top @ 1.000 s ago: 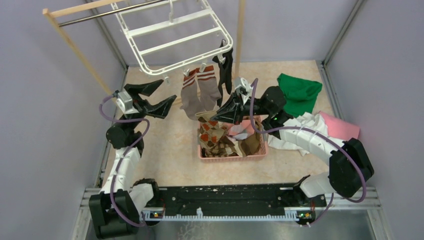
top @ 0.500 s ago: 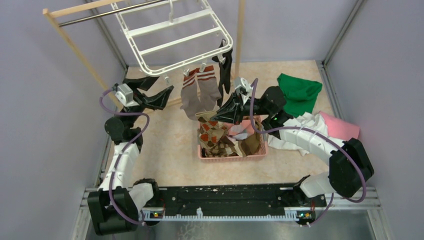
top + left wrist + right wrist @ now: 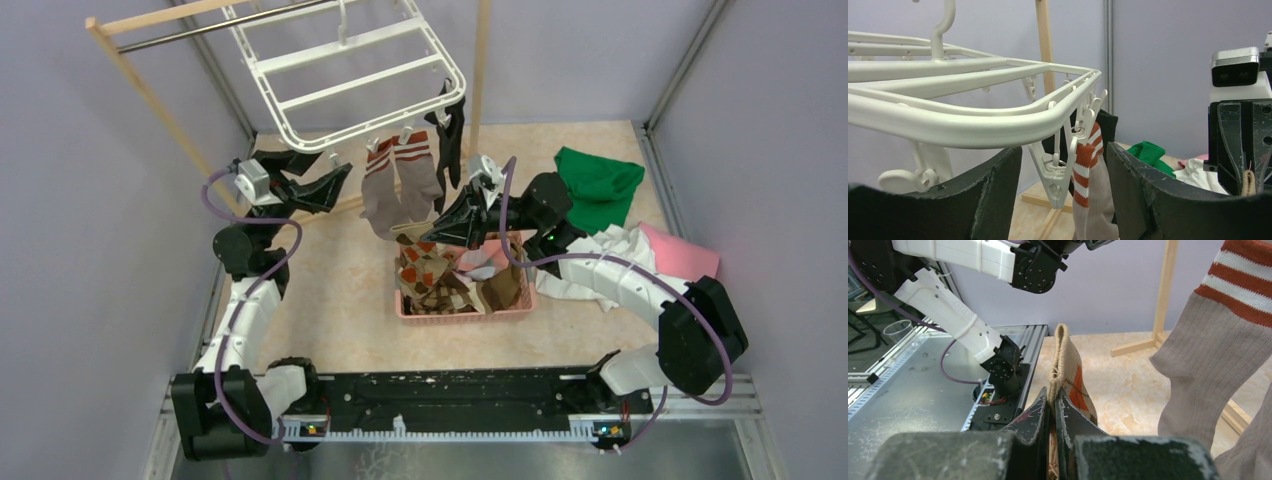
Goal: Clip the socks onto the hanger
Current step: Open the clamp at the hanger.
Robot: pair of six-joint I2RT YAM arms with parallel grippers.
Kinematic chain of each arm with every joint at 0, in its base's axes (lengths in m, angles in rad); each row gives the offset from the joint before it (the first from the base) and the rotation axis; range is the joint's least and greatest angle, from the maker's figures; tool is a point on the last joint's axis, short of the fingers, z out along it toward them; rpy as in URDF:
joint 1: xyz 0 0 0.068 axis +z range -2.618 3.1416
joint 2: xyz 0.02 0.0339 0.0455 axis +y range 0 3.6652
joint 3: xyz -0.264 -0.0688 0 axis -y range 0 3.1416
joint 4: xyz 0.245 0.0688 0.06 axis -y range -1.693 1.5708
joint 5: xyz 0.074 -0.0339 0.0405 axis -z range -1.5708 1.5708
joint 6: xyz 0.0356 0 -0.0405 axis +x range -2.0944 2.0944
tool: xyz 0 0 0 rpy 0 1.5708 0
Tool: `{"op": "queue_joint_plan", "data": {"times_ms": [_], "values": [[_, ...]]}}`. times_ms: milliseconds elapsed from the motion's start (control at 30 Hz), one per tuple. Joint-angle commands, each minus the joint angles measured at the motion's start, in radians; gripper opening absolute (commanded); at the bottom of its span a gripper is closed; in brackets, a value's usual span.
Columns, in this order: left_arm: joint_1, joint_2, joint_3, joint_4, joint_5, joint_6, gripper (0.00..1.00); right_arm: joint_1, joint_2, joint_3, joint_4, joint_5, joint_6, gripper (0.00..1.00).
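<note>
Black and spread apart, the left gripper [image 3: 335, 168] grasps nothing. Its wrist view frames a free clip [image 3: 1050, 172] in the gap between its fingers. That clip hangs from the near rim of the white hanger [image 3: 973, 127] with its long axis upright and its mouth pointing down. The left arm is plainly the nearer one to it.

Just to the right, two grey-brown striped socks [image 3: 400, 185] already dangle from the same rim, cuffs up and toes down. A black sock [image 3: 452, 135] is clipped at the corner beyond them.

Further right, and nearer the arm bases, the right gripper [image 3: 428, 238] is clenched on the folded cuff of an argyle sock [image 3: 1068, 375]. The cuff stands up above the fingers, so the sock's long axis is roughly vertical. Its foot appears to trail down toward the pink basket [image 3: 460, 312] on the desk, where more socks lie.

The sock is thus right of the free clip and lower than it, with the striped pair in between. As I judge it, the cuff must travel left and upward, past those socks, to meet the clip's mouth while the left gripper squeezes the clip open.
</note>
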Motion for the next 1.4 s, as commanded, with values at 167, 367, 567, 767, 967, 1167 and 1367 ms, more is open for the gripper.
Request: {"op": "queue_joint_plan", "data": {"times_ms": [167, 367, 567, 767, 967, 1167, 1367], "values": [[-0.02, 0.015, 0.046, 0.047, -0.04, 0.01, 0.65, 0.007, -0.006, 0.045, 0.06, -0.006, 0.002, 0.0], [-0.026, 0.021, 0.054, 0.041, -0.046, 0.001, 0.62, 0.01, -0.007, 0.041, 0.065, -0.005, 0.004, 0.0], [-0.032, 0.027, 0.06, 0.042, -0.042, -0.007, 0.57, 0.01, -0.009, 0.037, 0.063, -0.005, 0.001, 0.0], [-0.034, 0.026, 0.059, 0.041, -0.04, -0.016, 0.51, 0.011, -0.011, 0.031, 0.065, -0.003, -0.002, 0.0], [-0.034, 0.026, 0.06, 0.039, -0.047, -0.028, 0.32, 0.012, -0.01, 0.032, 0.063, -0.003, -0.004, 0.0], [-0.035, 0.02, 0.064, 0.035, -0.055, -0.05, 0.16, 0.014, -0.006, 0.041, 0.033, -0.004, -0.024, 0.0], [-0.038, 0.004, 0.068, 0.015, -0.071, -0.095, 0.09, 0.044, 0.033, 0.133, -0.119, 0.041, -0.071, 0.0]]}}
